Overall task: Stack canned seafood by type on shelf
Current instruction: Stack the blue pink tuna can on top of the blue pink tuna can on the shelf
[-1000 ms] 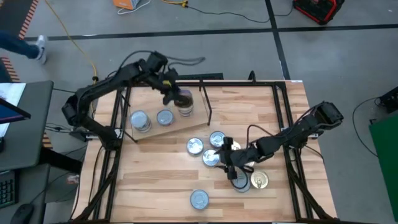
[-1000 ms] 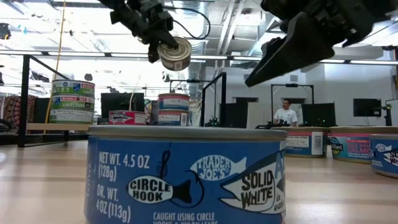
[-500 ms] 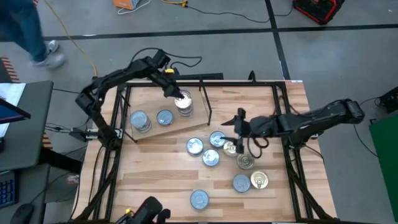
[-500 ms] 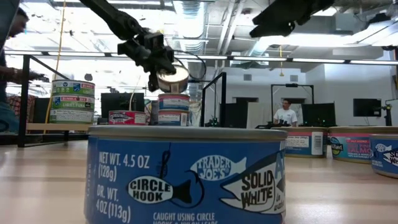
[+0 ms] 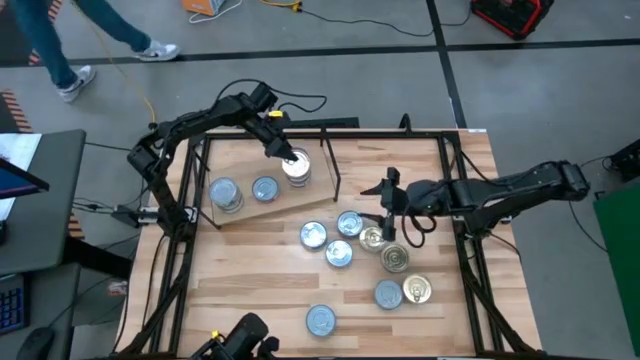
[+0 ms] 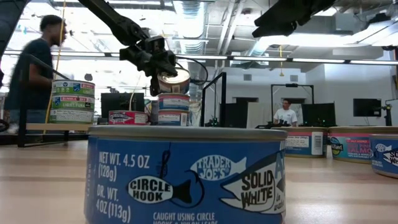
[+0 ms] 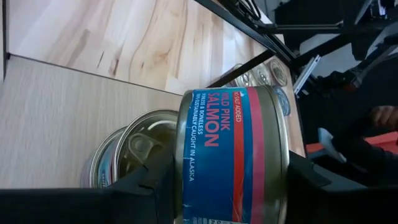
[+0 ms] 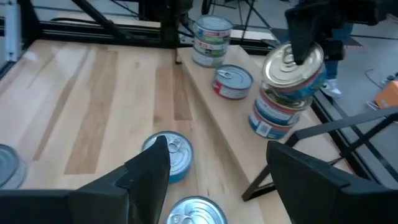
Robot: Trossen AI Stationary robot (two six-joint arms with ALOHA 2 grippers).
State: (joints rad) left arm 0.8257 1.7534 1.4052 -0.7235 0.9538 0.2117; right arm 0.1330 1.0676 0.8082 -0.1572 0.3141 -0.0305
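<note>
Over the plywood shelf (image 5: 262,200), the left gripper (image 5: 288,159) clamps a pink salmon tin (image 7: 233,152) by its sides, tilted just above a stack of tins (image 8: 278,115). Farther out, loose tins (image 5: 340,240) lie on the tabletop (image 5: 250,290) beneath the right gripper (image 5: 388,195), whose fingers are spread and empty.

Left gripper (image 5: 287,158) lowered salmon tin (image 6: 173,80) onto stack (image 6: 173,109). Right gripper (image 5: 388,205) rose from tins, moved toward frame centre. Person (image 6: 36,71) entered left.
</note>
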